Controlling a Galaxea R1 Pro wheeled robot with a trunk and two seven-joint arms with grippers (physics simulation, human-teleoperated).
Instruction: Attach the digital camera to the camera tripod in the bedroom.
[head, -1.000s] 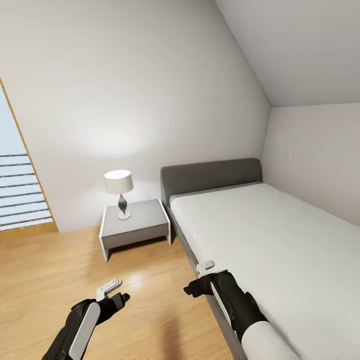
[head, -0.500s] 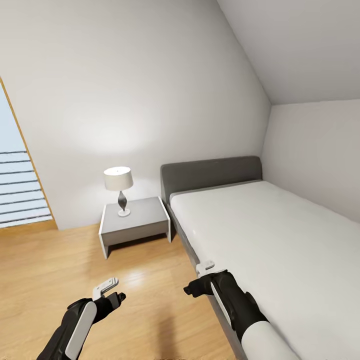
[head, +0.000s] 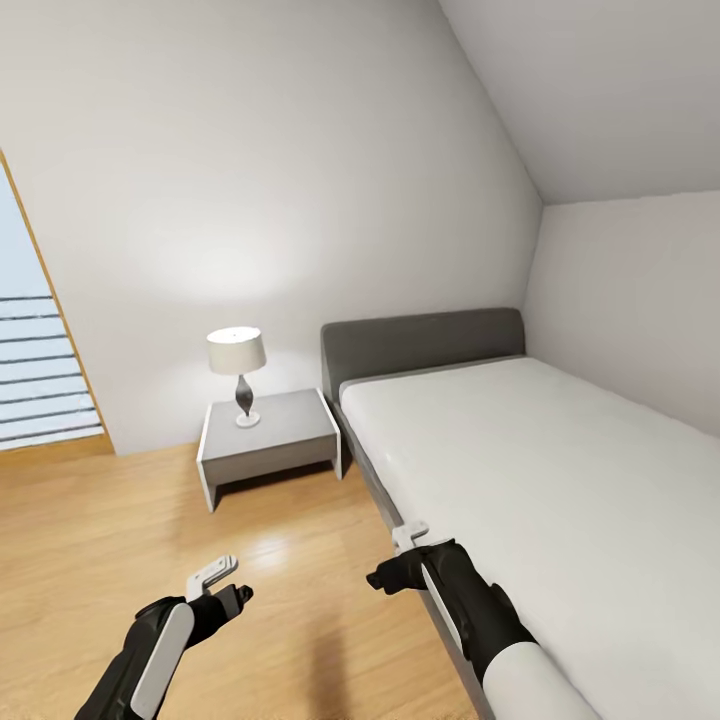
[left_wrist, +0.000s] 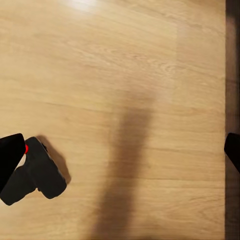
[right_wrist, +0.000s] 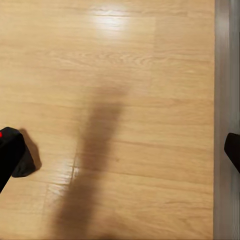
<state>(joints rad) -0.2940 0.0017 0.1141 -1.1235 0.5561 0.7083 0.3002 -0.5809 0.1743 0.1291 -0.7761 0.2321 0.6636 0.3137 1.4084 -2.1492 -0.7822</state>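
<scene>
Camera tripod: whereabouts could not be told. Left gripper (head: 228, 585) and right gripper (head: 392, 565) were spread wide and empty, with bare plank floor (head: 300, 540) between their fingers. A dark red-spotted shape (left_wrist: 45, 175) beside one left finger was the digital camera. The right gripper hung just beside the bed (head: 520, 460) frame. From the grippers, the nightstand (head: 270, 440) at 12 o'clock bore a lamp (head: 236, 365); the mattress ran toward 2 o'clock. Judged step: searching the bedroom. Done well, the base would turn slowly, arms low and clear of the frame.
</scene>
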